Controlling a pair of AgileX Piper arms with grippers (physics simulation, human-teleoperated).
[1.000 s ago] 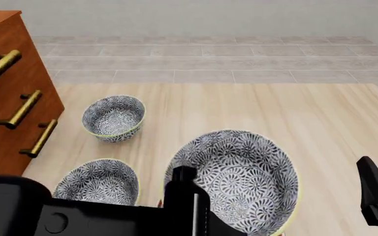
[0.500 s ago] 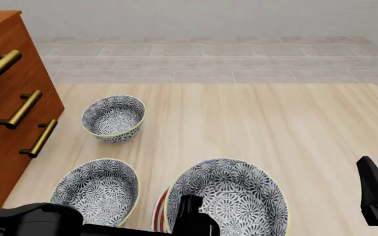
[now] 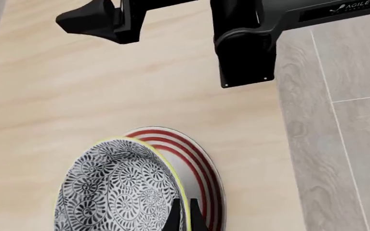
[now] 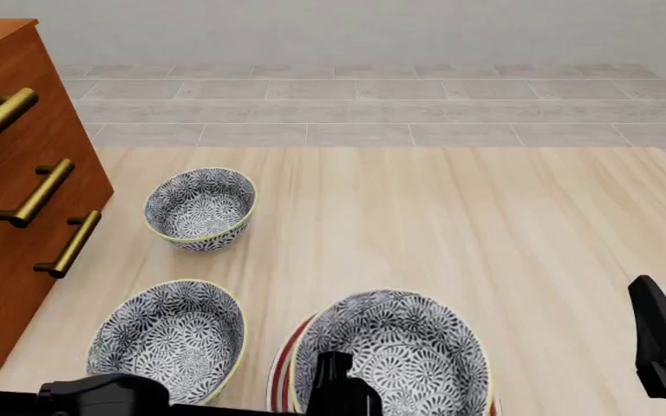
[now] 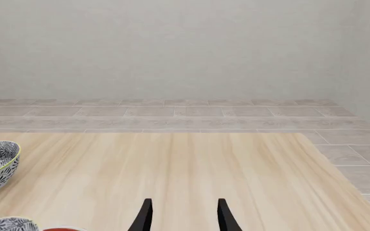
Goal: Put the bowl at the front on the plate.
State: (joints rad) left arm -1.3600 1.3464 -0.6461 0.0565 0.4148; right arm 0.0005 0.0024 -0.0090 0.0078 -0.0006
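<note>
bowl on plate, low in the front view

the bowl (image 4: 388, 360) sits on the plate (image 4: 281, 371) at bottom centre. the left gripper (image 3: 182, 217) pinches its rim. the right gripper (image 5: 183, 215), lower right, is spread and empty.

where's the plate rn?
Front view: the plate sits at the near edge of the table, in the centre, mostly hidden under the bowl held by the left gripper, just right of another bowl.

three floral bowls (image 4: 391, 355), one red-ringed plate (image 4: 277, 373), one wooden drawer cabinet (image 4: 9, 208)
</note>
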